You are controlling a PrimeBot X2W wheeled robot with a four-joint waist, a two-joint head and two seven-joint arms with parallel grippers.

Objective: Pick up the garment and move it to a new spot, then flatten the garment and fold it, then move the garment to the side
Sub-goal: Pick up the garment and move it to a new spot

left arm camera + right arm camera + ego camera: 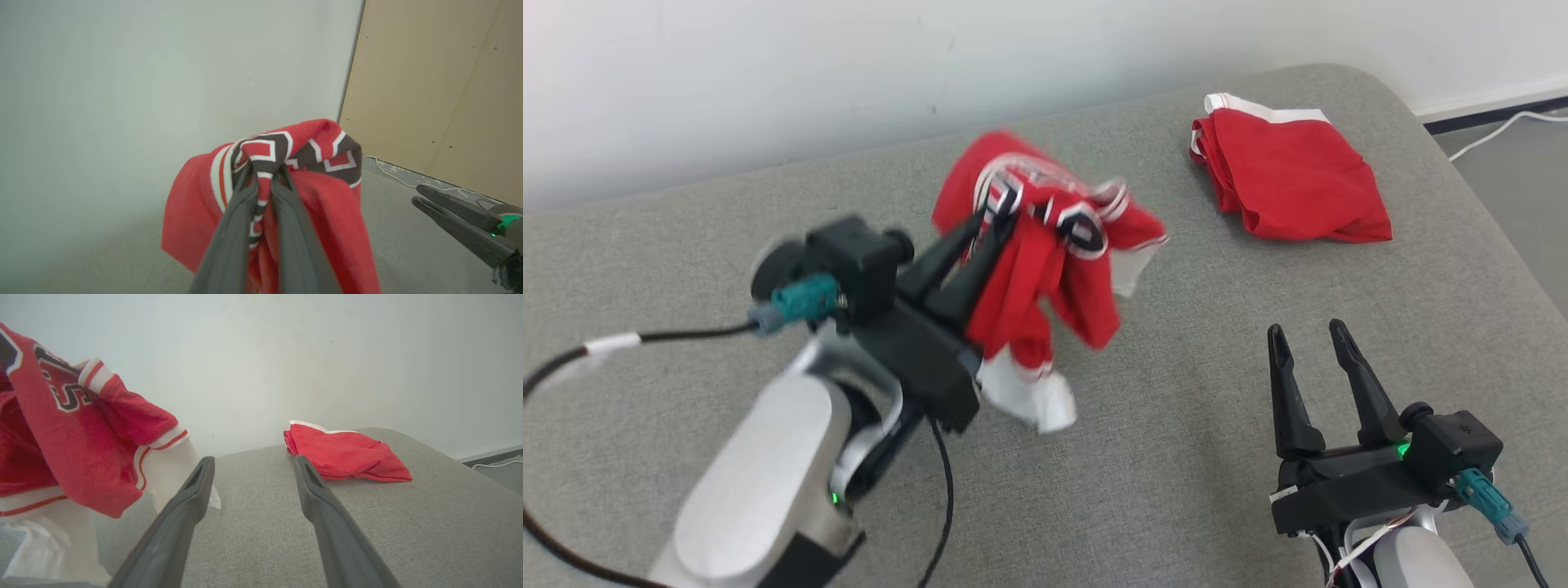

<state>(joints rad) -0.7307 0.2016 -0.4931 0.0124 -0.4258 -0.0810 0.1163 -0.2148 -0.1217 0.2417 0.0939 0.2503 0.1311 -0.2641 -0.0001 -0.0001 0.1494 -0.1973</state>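
My left gripper (991,219), closed on the black-and-white patterned band of the red garment (1021,302), holds it bunched and hanging over the grey cushion (1176,457). I cannot tell whether its white hem touches. My right gripper (1311,331), jaws apart, holds nothing. A second red garment (1290,180) lies well apart, far right.

left gripper (991,216) is raised, its two dark fingers pinched together on the red jersey (1045,269), with the pale left forearm (760,478) slanting up toward the jersey from below-left. right gripper (1307,329) sits right of the jersey, well apart from it, fingers spread wide and holding nothing.
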